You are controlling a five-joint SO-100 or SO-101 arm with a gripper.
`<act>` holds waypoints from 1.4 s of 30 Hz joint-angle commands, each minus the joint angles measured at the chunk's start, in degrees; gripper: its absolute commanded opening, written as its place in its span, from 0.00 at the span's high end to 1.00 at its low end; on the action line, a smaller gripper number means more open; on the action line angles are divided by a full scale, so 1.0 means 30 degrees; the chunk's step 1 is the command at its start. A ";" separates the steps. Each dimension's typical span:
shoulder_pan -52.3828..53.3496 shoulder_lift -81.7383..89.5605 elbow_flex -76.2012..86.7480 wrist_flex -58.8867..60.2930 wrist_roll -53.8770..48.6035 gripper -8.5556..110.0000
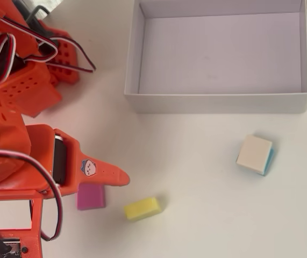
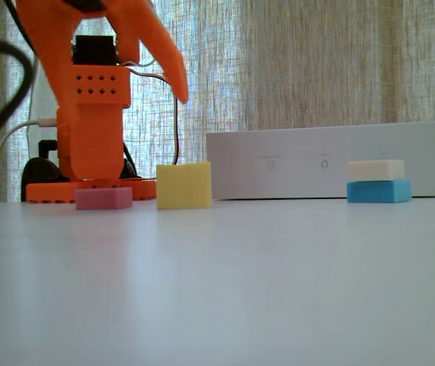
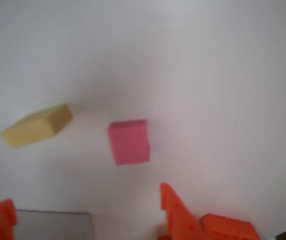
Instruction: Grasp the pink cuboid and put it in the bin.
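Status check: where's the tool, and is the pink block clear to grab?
Tool open, empty, above the table. Pink block flat on table, untouched. Yellow block beside it, apart. Bin empty.

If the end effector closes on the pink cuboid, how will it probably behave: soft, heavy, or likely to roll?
The pink cuboid looks matte and foam-like, so it probably compresses a little and grips well. It seems light for its size. In the fixed view it lies flat and low on the table, so it should slide rather than roll or tip.

We see an orange printed arm with perforated housings, black servos, red-white-black cables, and a small face sticker on its pointed pincer.
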 commanded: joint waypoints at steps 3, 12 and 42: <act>0.0615 -0.0586 0.0410 -0.1143 -0.0205 0.61; 0.1816 -0.2168 0.1025 -0.2490 -0.0586 0.61; 0.2021 -0.4248 0.3398 -0.7471 -0.0410 0.77</act>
